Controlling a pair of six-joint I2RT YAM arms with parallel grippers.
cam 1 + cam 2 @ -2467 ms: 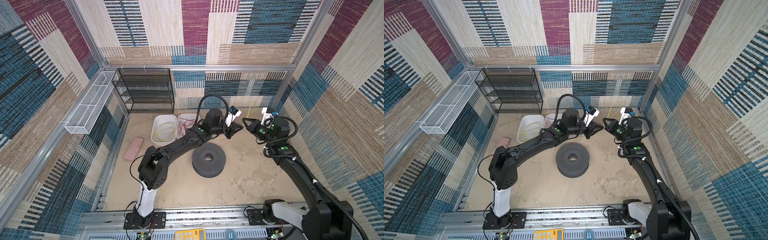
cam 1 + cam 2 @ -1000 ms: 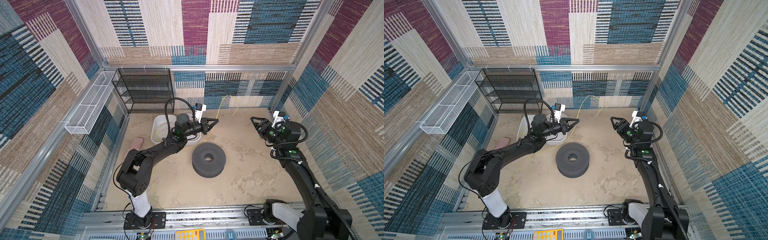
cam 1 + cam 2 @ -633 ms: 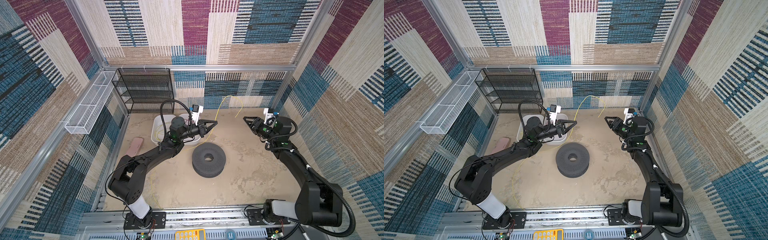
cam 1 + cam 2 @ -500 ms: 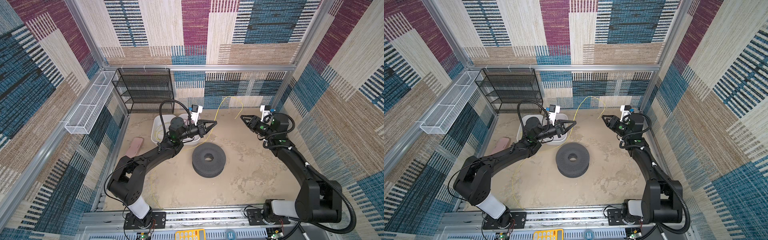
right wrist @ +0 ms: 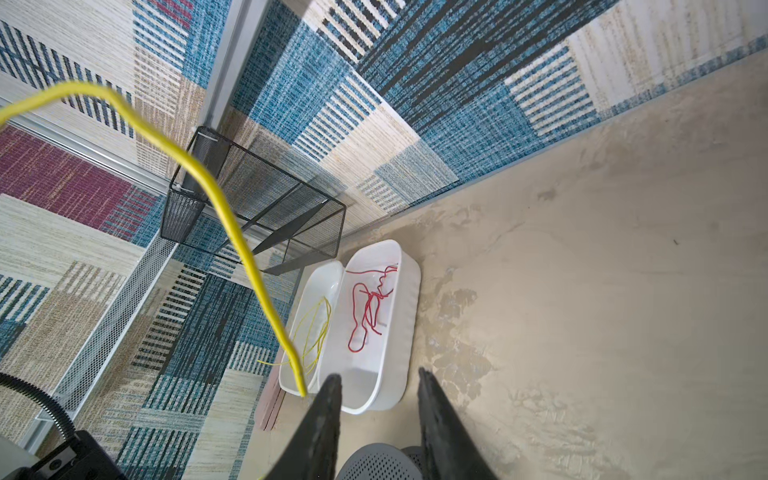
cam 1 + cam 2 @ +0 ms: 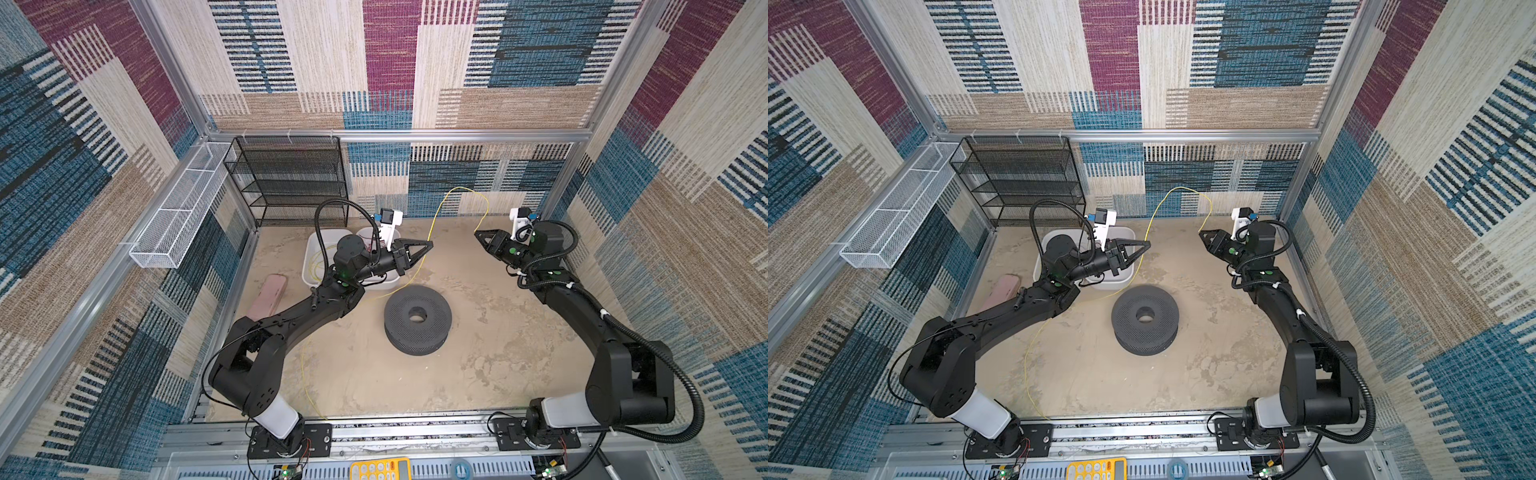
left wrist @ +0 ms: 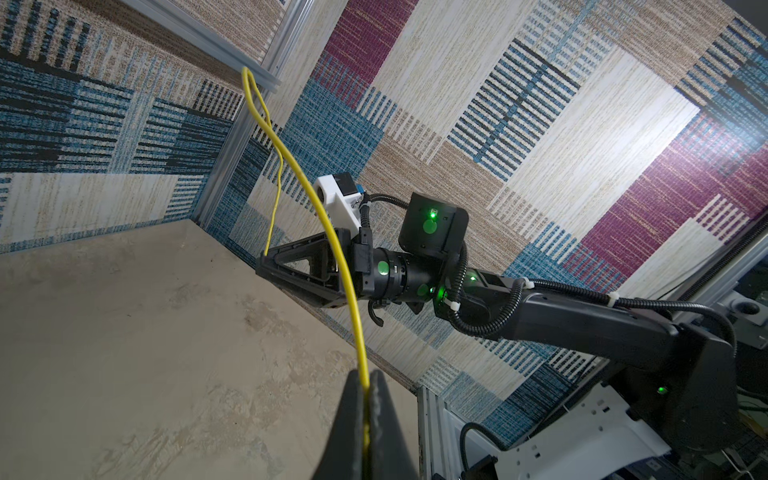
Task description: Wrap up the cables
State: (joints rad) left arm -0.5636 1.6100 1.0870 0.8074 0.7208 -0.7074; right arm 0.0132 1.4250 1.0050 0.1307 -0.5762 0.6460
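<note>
One long yellow cable point(image 6: 459, 189) point(image 6: 1183, 189) arches through the air at the back of the floor. My left gripper point(image 6: 430, 244) point(image 6: 1148, 245) point(image 7: 365, 374) is shut on it. From there the cable trails down over the floor point(image 6: 305, 374) to the front edge. Its free end hangs at the tip of my right gripper point(image 6: 478, 234) point(image 6: 1201, 233) point(image 5: 378, 374). That gripper is open; the cable end point(image 5: 302, 390) lies just outside one finger point(image 5: 330, 386), not between the jaws. More yellow strands point(image 5: 316, 332) lie in a white tub point(image 5: 320, 282).
A black perforated spool point(image 6: 436, 307) point(image 6: 1163, 307) lies mid-floor. A second white tub point(image 5: 405, 299) holds a red cord point(image 5: 365, 307). A black wire shelf point(image 6: 291, 178) stands at the back left, a white mesh basket point(image 6: 174, 224) hangs on the left wall, and a pink block point(image 6: 268, 297) lies beside the tubs.
My right gripper has moved left toward the cable's free end and its jaws have opened partway. The left gripper has kept its grip and stayed almost still over the last second.
</note>
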